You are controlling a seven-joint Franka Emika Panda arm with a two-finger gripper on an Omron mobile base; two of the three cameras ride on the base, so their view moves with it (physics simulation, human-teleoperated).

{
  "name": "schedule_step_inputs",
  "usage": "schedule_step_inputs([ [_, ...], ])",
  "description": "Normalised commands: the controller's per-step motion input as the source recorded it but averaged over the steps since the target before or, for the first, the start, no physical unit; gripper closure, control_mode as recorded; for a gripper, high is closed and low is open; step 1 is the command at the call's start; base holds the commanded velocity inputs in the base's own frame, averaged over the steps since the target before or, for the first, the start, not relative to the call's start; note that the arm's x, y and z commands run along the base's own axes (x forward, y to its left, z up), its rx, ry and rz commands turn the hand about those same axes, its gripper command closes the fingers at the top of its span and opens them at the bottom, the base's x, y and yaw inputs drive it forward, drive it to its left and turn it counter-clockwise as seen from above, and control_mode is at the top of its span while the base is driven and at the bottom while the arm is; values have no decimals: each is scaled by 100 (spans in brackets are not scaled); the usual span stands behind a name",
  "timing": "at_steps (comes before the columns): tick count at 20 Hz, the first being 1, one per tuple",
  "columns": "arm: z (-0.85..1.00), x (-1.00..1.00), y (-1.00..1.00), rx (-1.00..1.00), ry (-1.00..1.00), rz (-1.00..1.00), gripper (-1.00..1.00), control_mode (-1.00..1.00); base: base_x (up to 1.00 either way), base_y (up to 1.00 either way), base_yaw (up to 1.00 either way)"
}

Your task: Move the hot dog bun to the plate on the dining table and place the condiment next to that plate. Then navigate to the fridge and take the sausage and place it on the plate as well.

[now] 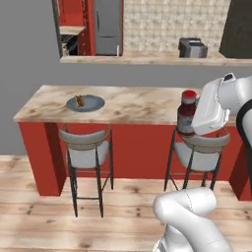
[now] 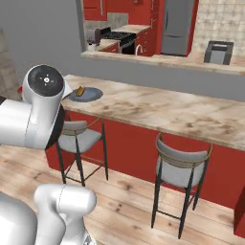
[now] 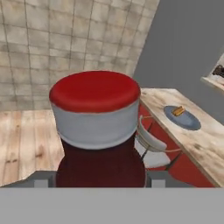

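My gripper (image 1: 193,122) is shut on the condiment (image 1: 186,114), a bottle of dark red sauce with a red cap (image 3: 94,91), held upright in the air on my side of the dining table (image 1: 133,106). In the hand view the bottle (image 3: 100,166) stands between the grey fingers (image 3: 43,180). The blue-grey plate (image 1: 91,104) lies on the table's left part, well left of the bottle. The tan hot dog bun (image 1: 79,101) rests on it. From the right base the plate (image 2: 91,95) and bun (image 2: 80,91) sit beyond my arm. The hand view has the plate (image 3: 186,120) and bun (image 3: 177,111) at right.
Two grey-seated metal stools (image 1: 87,147) (image 1: 202,150) stand against the table's red base. Behind the pass-through are a grey fridge (image 1: 107,27), a toaster (image 1: 192,47) on the back counter and a stove (image 2: 115,36). Wooden floor (image 1: 123,206) lies open before the table.
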Motion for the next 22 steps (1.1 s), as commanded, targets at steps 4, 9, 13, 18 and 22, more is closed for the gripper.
schedule_step_inputs([
  [4, 0, 0, 0, 0, 0, 0, 100, 100, 81, 67, -50],
  [9, 0, 0, 0, 0, 0, 0, 100, 100, 73, 42, -47],
  [13, 0, 0, 0, 0, 0, 0, 100, 100, 58, 0, -33],
  [18, 0, 0, 0, 0, 0, 0, 100, 100, 46, 21, -15],
  [22, 0, 0, 0, 0, 0, 0, 100, 100, 44, 26, -5],
])
